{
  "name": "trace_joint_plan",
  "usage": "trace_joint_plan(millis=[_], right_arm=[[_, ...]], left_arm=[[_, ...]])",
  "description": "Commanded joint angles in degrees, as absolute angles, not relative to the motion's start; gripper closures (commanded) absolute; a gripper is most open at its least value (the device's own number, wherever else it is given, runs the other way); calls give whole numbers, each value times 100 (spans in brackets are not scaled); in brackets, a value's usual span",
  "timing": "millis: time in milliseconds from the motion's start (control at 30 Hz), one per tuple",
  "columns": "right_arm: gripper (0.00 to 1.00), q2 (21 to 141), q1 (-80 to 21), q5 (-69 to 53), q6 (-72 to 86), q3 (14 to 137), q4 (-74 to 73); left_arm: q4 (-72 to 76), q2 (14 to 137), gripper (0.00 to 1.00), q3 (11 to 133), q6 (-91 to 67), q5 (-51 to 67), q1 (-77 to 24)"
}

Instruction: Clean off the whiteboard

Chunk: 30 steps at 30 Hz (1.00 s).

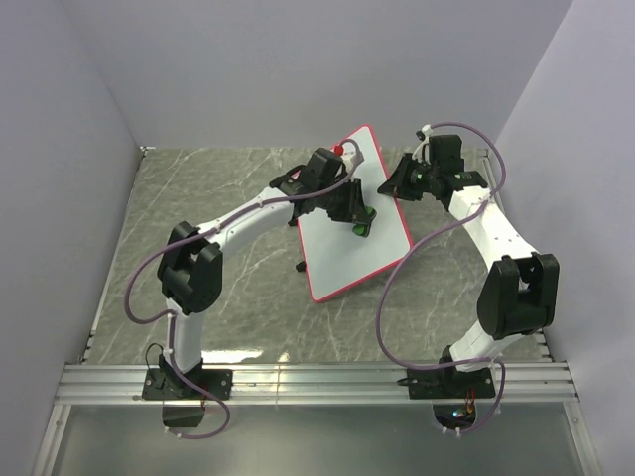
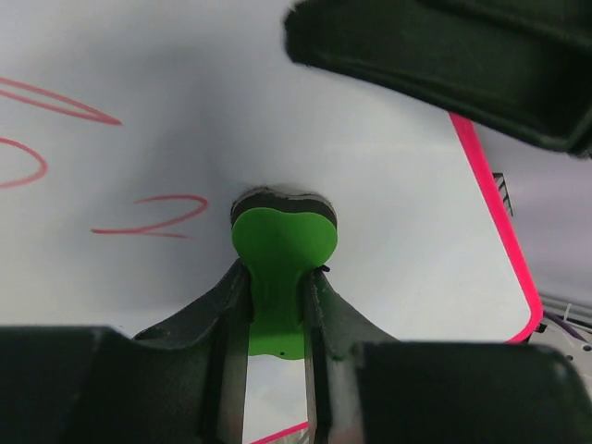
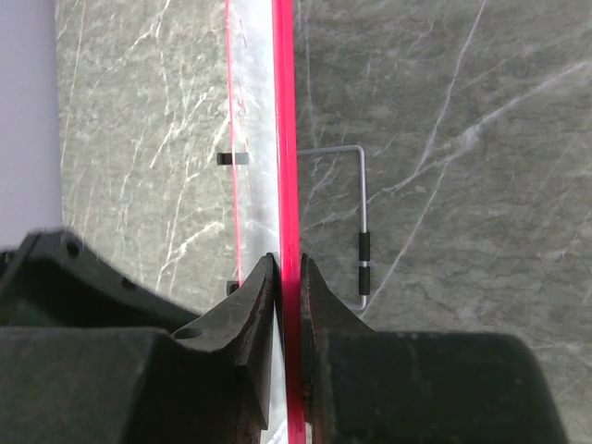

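Note:
The whiteboard, white with a red-pink rim, stands tilted on the table's middle. My left gripper is shut on the green eraser and presses it against the board's face. Red scribbles lie left of the eraser on the board. My right gripper is shut on the board's right rim, seen edge-on in the right wrist view.
A thin wire stand with black sleeves sticks out behind the board. The grey marble table spreads around it. Lavender walls close in at the back and sides. An aluminium rail runs along the near edge.

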<state>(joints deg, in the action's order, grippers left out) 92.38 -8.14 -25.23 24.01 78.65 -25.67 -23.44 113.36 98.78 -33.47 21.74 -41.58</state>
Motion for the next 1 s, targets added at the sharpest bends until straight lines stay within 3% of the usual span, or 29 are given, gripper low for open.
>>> trace_joint_plan(millis=[0,233,500,700,967], right_arm=[[100,9193,-1081,-2224,2092,7699,-3252],[100,9211,-1081,-2153,1995,7848,-3419],[100,9308,-1081,-2197,2048,7901,-3401],[100,9413,-1125,-2215,2065,7954,-3392],[100,9387,-1213,-2224,2127,7761,-3270]], left_arm=[[-2215,11786,100,9949,-3287,2215,-3956],[-2215,11927,100,9231,-3156,1934,-3174],[-1855,11953,100,8543,-3050,2188,-2971],[-2030,11865,100,9025,-2927,2416,-3339],[-2461,12023,100,10633,-2909,2803,-3937]])
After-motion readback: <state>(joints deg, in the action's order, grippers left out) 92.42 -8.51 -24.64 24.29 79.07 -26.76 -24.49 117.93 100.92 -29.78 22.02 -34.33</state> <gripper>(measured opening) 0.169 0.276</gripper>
